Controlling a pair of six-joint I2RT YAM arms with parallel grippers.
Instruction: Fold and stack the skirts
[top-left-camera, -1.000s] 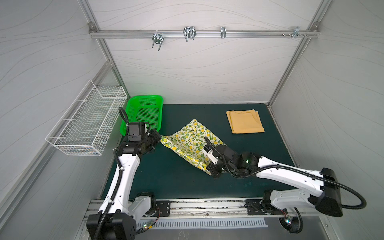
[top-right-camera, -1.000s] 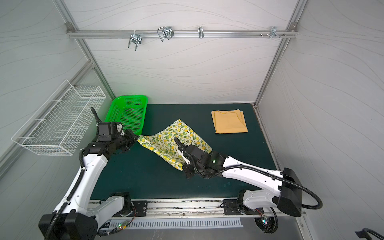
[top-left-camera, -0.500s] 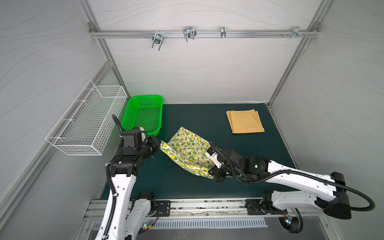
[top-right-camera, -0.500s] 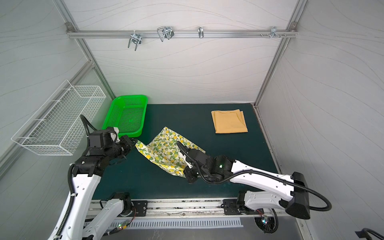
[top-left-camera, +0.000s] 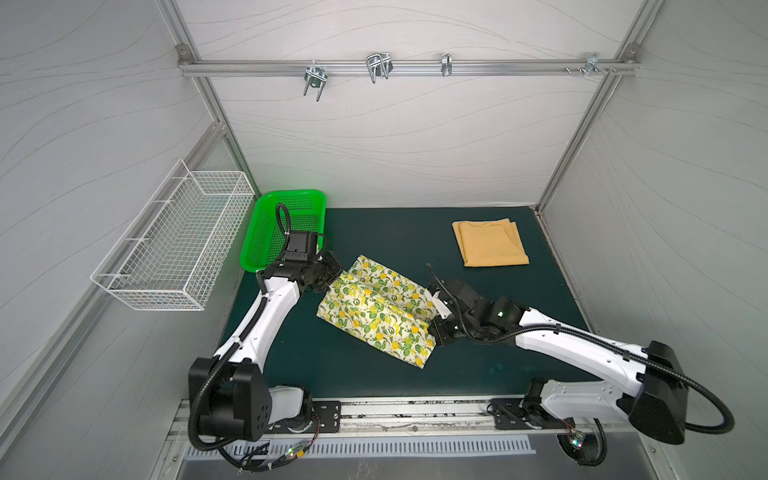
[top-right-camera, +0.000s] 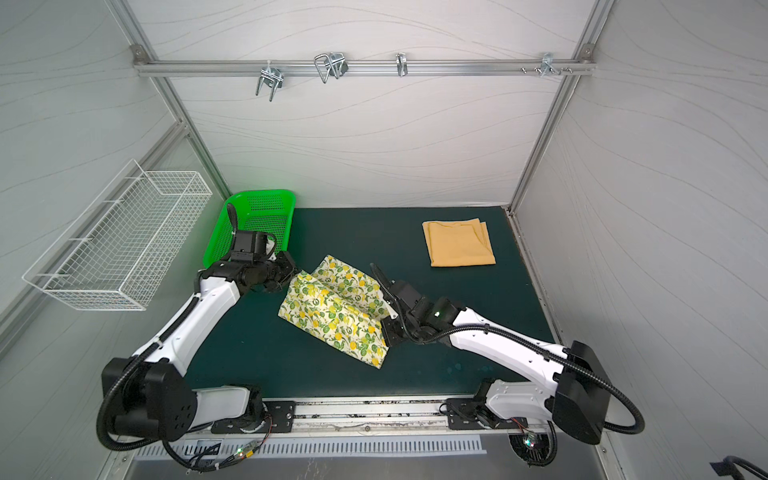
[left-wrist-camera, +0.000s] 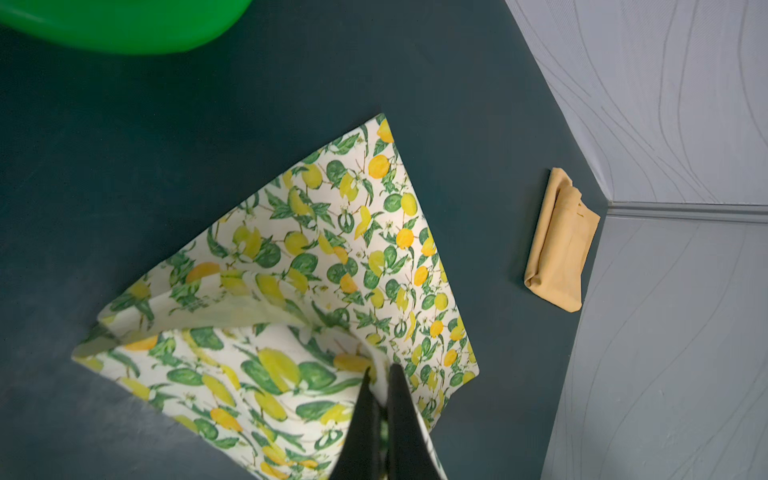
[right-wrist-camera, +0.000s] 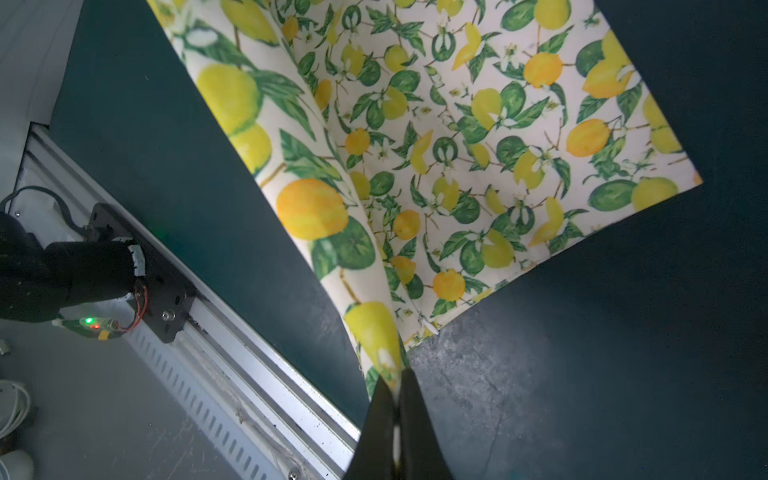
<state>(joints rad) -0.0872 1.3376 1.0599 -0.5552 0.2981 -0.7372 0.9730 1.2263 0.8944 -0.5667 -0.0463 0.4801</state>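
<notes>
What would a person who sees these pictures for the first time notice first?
The eye goes first to the lemon-print skirt in the middle of the dark green table, pinched on opposite sides by the shut left gripper and right gripper. Next come the mustard-yellow skirt, folded flat at the far right, and the bright green basket in the far left corner.

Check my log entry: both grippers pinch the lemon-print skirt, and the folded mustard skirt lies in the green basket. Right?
No: both top views show the mustard skirt folded on the mat, outside the green basket. The left gripper and right gripper do pinch the lemon-print skirt.
</notes>
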